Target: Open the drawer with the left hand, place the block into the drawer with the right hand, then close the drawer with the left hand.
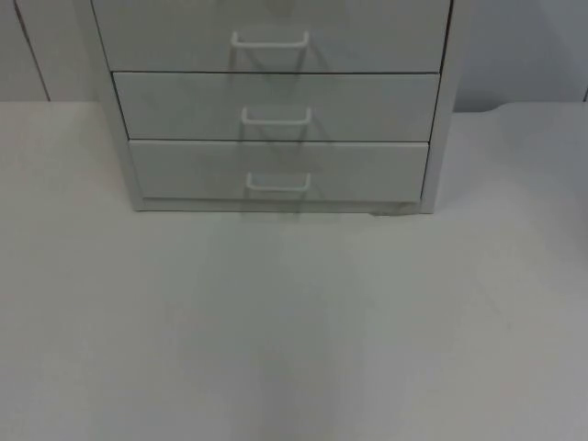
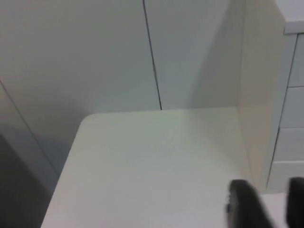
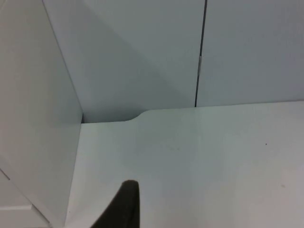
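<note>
White fills the scene: a white table (image 1: 294,331) with a pale four-drawer cabinet (image 1: 441,138) standing at its far side, in the upper middle of the top view. All four drawers are shut, so the opening step is not yet done.

Starting from the left, the left gripper (image 2: 266,204) hangs just beside the cabinet's left side panel. Its two dark fingertips stand apart with table showing between them, so it looks released, and it holds and touches nothing.

In the middle, each of the three lower drawer fronts carries a thin white bar handle: the upper handle (image 1: 270,40), the middle handle (image 1: 277,115) and the bottom handle (image 1: 277,182), stacked one under another. I cannot tell which drawer is meant. A handle is the place to take hold, with the fingers closing over the bar's straight middle. It looks stiff and smooth, likely slippery, and the drawer probably slides lightly, so a straight pull toward the table's near edge should do.

On the right, the right gripper (image 3: 124,204) waits near the cabinet's right side. One dark fingertip can be seen, and I cannot tell whether it is spread or closed.

I cannot make out the block.
</note>
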`<action>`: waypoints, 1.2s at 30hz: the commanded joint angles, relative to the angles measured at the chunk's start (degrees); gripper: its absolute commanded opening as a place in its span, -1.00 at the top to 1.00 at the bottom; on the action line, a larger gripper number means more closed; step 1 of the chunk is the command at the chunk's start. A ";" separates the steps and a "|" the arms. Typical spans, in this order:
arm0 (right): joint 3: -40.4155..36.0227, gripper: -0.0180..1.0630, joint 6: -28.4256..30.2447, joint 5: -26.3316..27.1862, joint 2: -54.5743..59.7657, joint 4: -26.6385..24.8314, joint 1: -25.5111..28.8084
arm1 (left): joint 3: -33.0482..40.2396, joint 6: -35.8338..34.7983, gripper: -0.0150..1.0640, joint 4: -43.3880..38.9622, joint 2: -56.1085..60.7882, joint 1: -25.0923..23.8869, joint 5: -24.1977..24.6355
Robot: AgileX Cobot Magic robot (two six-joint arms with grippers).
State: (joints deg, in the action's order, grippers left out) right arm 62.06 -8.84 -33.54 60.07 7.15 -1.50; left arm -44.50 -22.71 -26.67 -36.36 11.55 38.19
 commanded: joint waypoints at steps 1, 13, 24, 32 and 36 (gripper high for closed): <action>-0.30 -0.98 1.04 0.27 -1.05 0.13 0.13 | 0.15 -1.51 0.16 -0.78 -1.16 0.13 -1.08; -0.41 -0.98 1.74 -2.85 -3.84 0.13 0.13 | 0.15 -3.22 -0.96 0.72 -2.74 0.13 -5.60; -0.41 -0.98 9.78 -8.18 -18.07 -2.24 0.13 | 0.15 8.11 -0.96 2.15 5.63 0.13 -6.77; -1.17 -0.98 19.96 -19.03 -30.10 -13.82 0.13 | 0.15 30.81 -0.96 22.47 11.51 0.13 3.19; -4.76 -0.98 19.82 -23.30 -38.00 -13.92 0.03 | 0.15 36.47 -0.96 33.94 14.79 3.67 8.83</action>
State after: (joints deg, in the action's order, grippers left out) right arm 58.86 10.25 -54.62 24.92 -6.17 -1.50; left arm -44.50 9.81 0.40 -23.20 13.46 43.04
